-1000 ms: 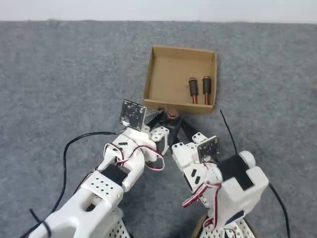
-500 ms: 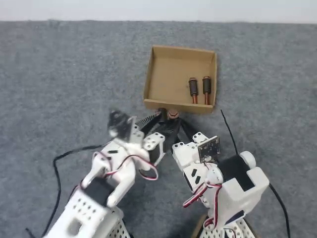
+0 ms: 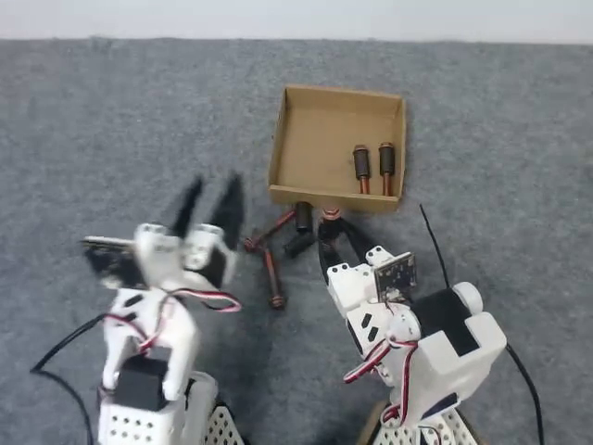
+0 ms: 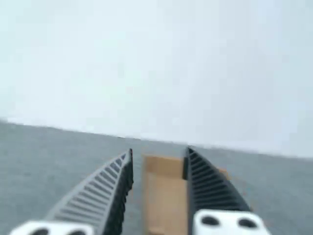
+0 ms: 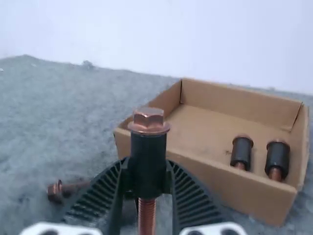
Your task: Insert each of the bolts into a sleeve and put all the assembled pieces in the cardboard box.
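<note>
Now the right gripper [image 5: 146, 169] pinches an assembled piece [image 5: 147, 147] upright beside the cardboard box [image 5: 220, 183]; next, probably lifting it over the wall; left gripper [image 4: 159, 156] spread, empty.

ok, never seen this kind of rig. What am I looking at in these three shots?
Two small white robot arms sit side by side on a grey carpet. The high view is from a fixed camera looking down. The other two pictures come from a camera on each arm's wrist. The left gripper is open and empty. The right gripper clamps a black sleeve with a copper bolt through it, upright, just in front of the cardboard box. Two finished pieces lie inside the box. Loose bolts and sleeves lie on the carpet between the arms.
</note>
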